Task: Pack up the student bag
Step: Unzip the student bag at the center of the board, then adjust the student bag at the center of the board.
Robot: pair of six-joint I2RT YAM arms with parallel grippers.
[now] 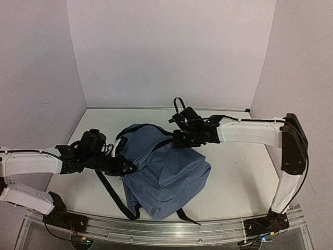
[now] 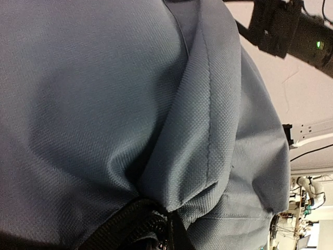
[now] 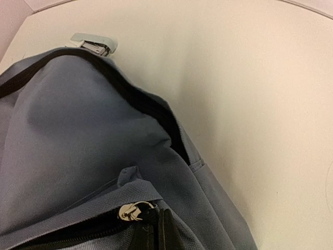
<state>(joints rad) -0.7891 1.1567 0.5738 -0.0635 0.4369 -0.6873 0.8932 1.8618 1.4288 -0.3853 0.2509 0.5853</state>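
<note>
A large, soft slate-blue fabric student bag (image 1: pixel 166 169) is lying slumped in the middle of a pale white table (image 1: pixel 244 172), its long black webbing straps (image 1: pixel 112 194) trailing toward the near edge, as two white-and-black robot arms are working at its upper end. The left gripper (image 1: pixel 127 165) is sitting clenched at the bag's left rim, apparently pinching the black-trimmed edge, its wrist view filling with creased cloth. The right gripper (image 1: pixel 178 139) is sitting fully closed at the far rim, just beside a small silver metal zipper pull (image 3: pixel 136 211), though whether it is pinching anything cannot be told. The bag is sagging and folding wherever it is unsupported, suggesting a light, limp shell that is offering no stiffness and would likely collapse shut if let go. The woven cloth is looking grippy rather than slick. The firmer holds are likely the stitched rim along the black zipper track (image 3: pixel 151 107), the pull tab and the webbing, rather than loose panel fabric
</note>
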